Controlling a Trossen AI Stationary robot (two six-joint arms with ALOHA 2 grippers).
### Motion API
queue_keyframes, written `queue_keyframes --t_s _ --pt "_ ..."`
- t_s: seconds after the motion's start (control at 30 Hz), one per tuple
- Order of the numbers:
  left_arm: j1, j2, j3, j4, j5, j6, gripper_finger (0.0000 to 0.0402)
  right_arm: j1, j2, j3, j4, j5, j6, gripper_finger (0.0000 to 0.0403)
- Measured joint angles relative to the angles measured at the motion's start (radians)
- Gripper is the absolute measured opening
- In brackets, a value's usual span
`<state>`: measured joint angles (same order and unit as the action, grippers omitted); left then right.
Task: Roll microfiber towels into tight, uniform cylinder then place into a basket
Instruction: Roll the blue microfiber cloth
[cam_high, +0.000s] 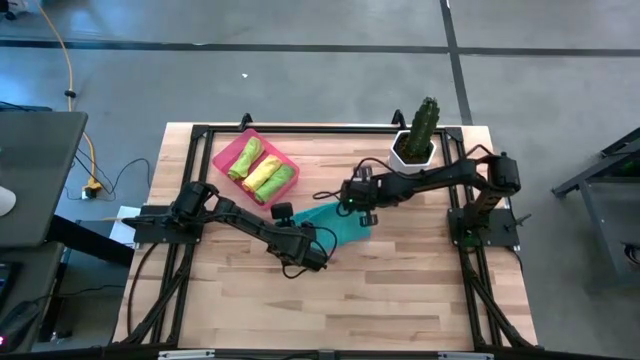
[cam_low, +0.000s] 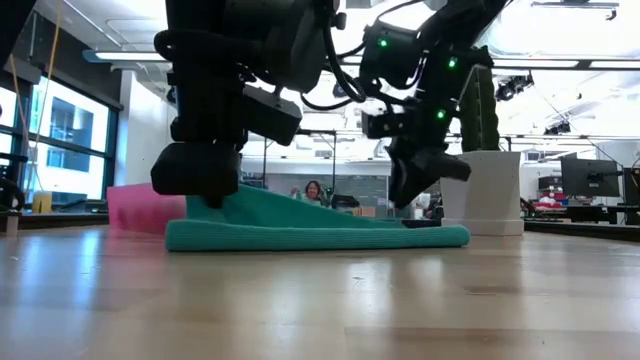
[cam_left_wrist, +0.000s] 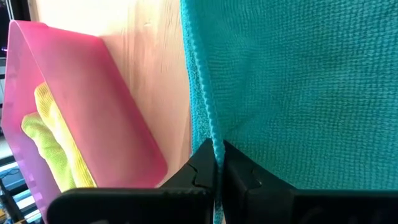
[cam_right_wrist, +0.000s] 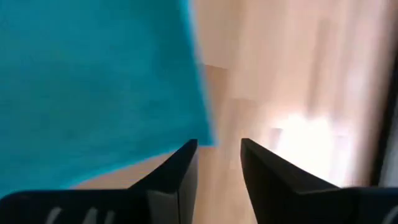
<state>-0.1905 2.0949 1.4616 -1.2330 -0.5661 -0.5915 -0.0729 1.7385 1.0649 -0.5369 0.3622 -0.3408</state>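
Progress: three rolled towels (cam_high: 259, 169) in pink basket (cam_high: 225, 153). Teal towel (cam_high: 338, 221) flat on bench (cam_high: 400, 290), unrolled. My left gripper (cam_left_wrist: 218, 169) pinches its hem; right gripper (cam_right_wrist: 219, 163) parted, empty, at its edge.

The teal towel (cam_high: 338, 221) lies spread on the wooden table (cam_high: 400, 290) near its middle, between the two grippers. The left gripper (cam_high: 318, 240) sits at the towel's near-left edge, the cloth reaching away from its jaws. The right gripper (cam_high: 356, 205) is over the towel's far-right part. Beyond the left jaws, close by, the pink basket (cam_high: 226, 156) holds three rolled towels, two lime green (cam_high: 246, 158) and one yellow (cam_high: 261, 172). A potted cactus (cam_high: 420, 135) stands behind the right arm.
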Motion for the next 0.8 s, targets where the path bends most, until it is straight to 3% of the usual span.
queue_keyframes --t_s 0.13,0.5,0.67,0.8 --pt "0.000 0.000 0.000 -0.001 0.001 0.000 0.0000 0.008 -0.003 0.000 -0.006 -0.112 0.052 0.0117" --pt "0.003 0.000 0.000 0.002 -0.036 0.005 0.0000 0.039 0.036 0.000 0.024 -0.208 0.123 0.0117" --pt "0.024 0.000 0.000 0.001 -0.046 0.033 0.0000 0.066 0.084 0.000 0.028 -0.215 0.140 0.0117" --pt "0.058 0.000 -0.016 0.004 0.010 0.036 0.0000 0.088 0.103 0.001 0.029 -0.185 0.140 0.0117"
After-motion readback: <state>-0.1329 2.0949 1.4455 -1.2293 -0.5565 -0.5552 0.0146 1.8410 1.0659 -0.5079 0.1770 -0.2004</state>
